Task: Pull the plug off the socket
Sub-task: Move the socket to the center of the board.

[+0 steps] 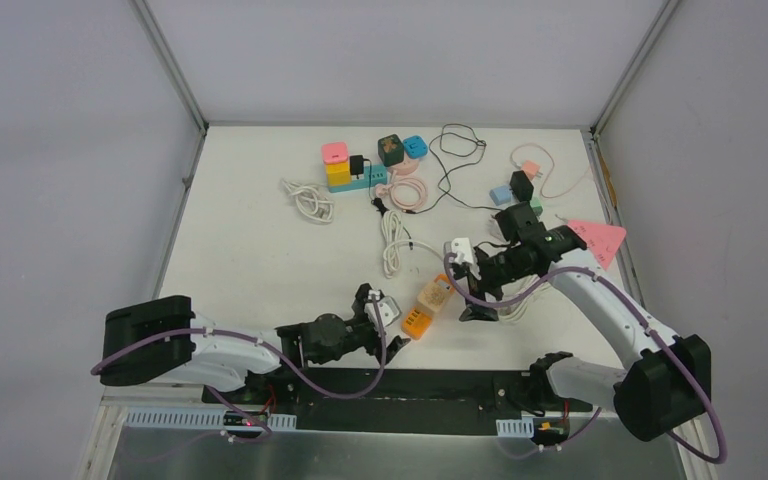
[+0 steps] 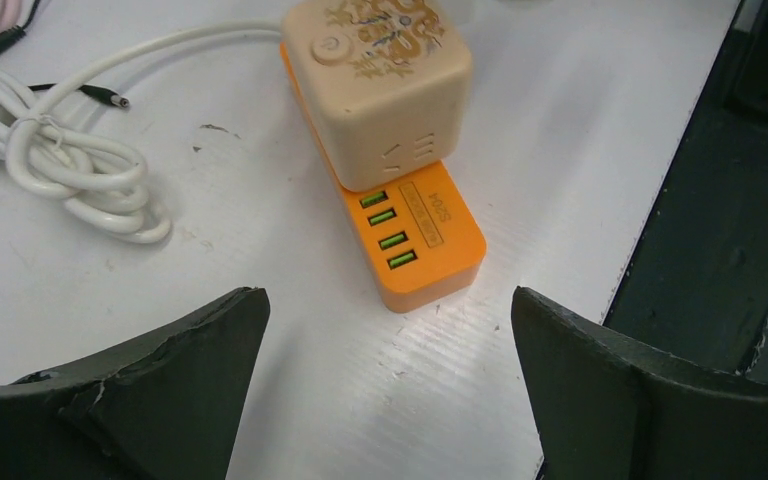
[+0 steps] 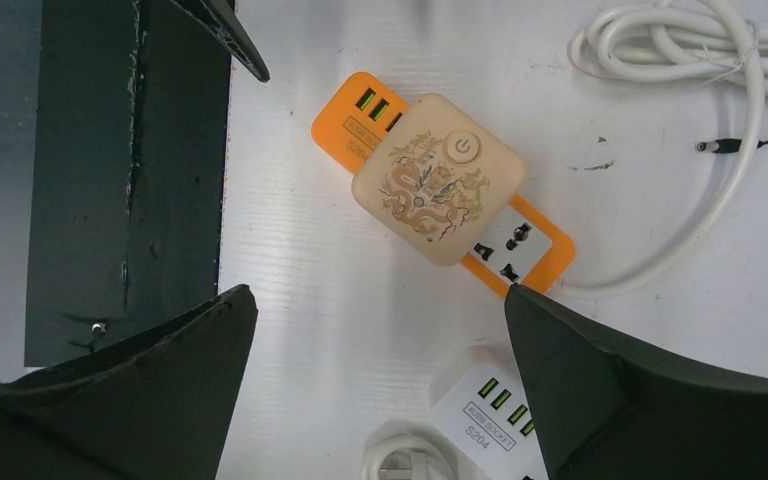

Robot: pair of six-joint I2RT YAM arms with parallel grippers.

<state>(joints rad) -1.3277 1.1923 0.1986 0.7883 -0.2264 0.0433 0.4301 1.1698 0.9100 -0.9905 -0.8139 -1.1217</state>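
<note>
Left claw [image 2: 386, 300] spread wide, empty, beige cube plug [image 2: 380, 80] on orange socket strip [image 2: 430, 250] just ahead, right claw [image 3: 378, 292] likewise spread above

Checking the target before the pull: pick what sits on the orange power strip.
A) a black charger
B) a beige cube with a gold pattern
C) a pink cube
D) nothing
B: the beige cube, gold-patterned on top with a power button, sits on the orange power strip and covers part of it; both wrist views show this.
</note>
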